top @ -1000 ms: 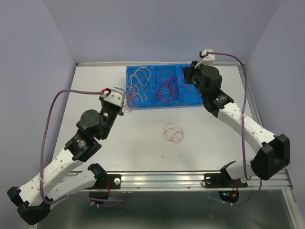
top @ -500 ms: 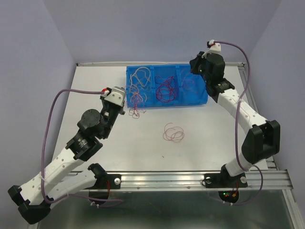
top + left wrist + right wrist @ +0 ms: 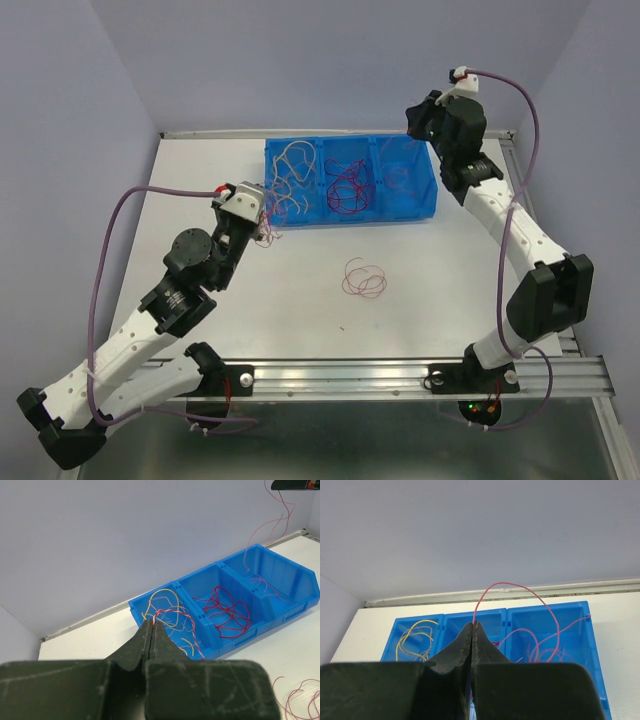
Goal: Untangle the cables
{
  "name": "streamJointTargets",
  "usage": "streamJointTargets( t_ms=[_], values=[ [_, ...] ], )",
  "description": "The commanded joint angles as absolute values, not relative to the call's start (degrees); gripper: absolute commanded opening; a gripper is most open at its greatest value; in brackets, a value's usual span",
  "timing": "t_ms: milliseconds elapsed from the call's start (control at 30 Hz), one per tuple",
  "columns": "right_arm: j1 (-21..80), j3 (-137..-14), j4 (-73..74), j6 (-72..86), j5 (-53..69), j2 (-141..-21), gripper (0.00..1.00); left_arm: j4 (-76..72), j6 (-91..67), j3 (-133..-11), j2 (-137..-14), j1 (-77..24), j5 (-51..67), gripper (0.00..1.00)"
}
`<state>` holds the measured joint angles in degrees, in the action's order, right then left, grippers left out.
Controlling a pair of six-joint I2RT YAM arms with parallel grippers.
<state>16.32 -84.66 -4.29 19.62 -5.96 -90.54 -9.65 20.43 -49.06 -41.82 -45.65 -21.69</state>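
On the left, the left end effector [image 3: 152, 626] is pinched tight on some twisted cables [image 3: 172, 611], red and white wound together. It sits just beside the front left corner of the blue bin [image 3: 340, 219]. The twisted cables run from its tips over the bin's left part. The bin stands at the back of the worktop [image 3: 300, 310] and has 3 parts. The left part holds cream cables [image 3: 290, 160]. The middle part holds dark red cables [image 3: 350, 188]. In front of the bin, well apart from it, a loose cable [image 3: 365, 278] lies curled on the worktop. The right part holds thin pink cables [image 3: 400, 180]. On the right, the right end effector [image 3: 473, 625] is up in the air by the bin's back right corner. It is pinched tight on 1 long pink cable [image 3: 512, 585], which bends up in an arch and hangs down into the right part.
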Motion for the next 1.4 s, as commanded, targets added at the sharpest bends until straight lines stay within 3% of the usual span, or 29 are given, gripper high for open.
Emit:
streamJointTargets(
  t_ms=[0,400,667,767,833,900,1200,1300,1367],
  values=[
    [16.4,-81.8,-5.6,18.8,-7.0,-91.0,0.01,-13.4,20.0,-48.3,-41.5,-45.7,-21.5,0.0],
    [16.3,-78.6,-6.0,22.3,-12.4,-102.6,0.01,-13.2,20.0,-47.9,-41.4,-45.7,-21.1,0.0],
    [16.3,-83.3,-3.0,23.6,-15.6,-111.1,0.01,-13.2,20.0,-47.7,-41.8,-45.7,-20.7,0.0],
    [16.3,-83.8,-1.8,23.5,-15.9,-110.4,0.05,-13.2,20.0,-47.6,-41.7,-45.7,-20.6,0.0],
    [16.3,-83.8,-1.8,22.8,-16.1,-109.2,0.18,-13.2,20.0,-47.6,-41.7,-45.7,-20.6,0.0],
    [16.3,-83.1,-1.8,22.3,-16.2,-106.4,0.5,-13.2,20.0,-47.6,-41.7,-45.7,-20.6,0.0],
    [16.3,-79.2,-1.3,22.6,-13.6,-94.8,0.55,-13.2,20.0,-47.7,-42.3,-45.7,-20.4,0.0],
    [16.3,-78.0,-0.3,24.6,-10.9,-93.3,0.64,-13.2,20.0,-47.6,-42.2,-45.7,-20.1,0.0],
    [16.3,-77.2,1.8,27.5,-10.4,-92.6,0.64,-13.2,20.0,-47.5,-42.2,-45.7,-20.2,0.0]
  ],
)
